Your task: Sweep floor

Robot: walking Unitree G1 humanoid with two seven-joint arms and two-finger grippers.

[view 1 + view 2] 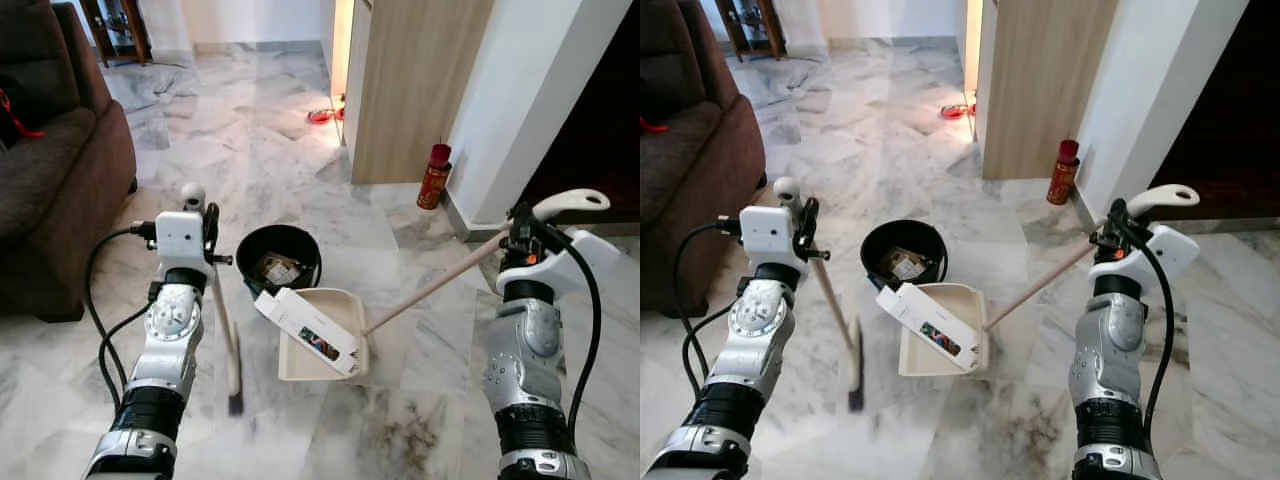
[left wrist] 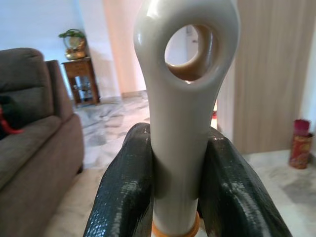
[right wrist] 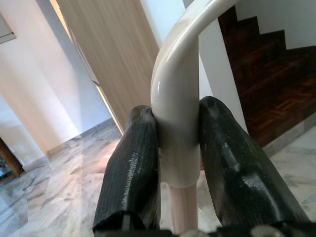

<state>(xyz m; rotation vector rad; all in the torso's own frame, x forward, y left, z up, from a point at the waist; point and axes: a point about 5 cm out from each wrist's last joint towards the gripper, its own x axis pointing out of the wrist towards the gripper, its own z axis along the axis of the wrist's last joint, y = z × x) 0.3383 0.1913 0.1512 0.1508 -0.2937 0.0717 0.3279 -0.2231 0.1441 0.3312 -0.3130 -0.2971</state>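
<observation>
Two silver arms reach out over the pale marble floor (image 1: pixel 280 150), each holding one tool. The left pincer (image 2: pixel 175 187) is pinching the cream plastic handle of a short broom (image 1: pixel 228 340), just below the handle's hanging hole; the broom's dark bristle end rests on the floor beside the left arm. The right pincer (image 3: pixel 177 168) is pinching the curved cream grip of a long-handled cream dustpan (image 1: pixel 310 350), whose tan pole slants down to the pan held up off the floor between the arms. One white rectangular box (image 1: pixel 308 330) lies tilted across the pan, sticking out over its far left corner. One round black bin (image 1: pixel 278 255) with some scraps inside stands touching the pan's far side. One red canister (image 1: pixel 434 176) stands by the white wall, near a wooden panel. One brown sofa (image 1: pixel 50 170) sits to the left.
</observation>
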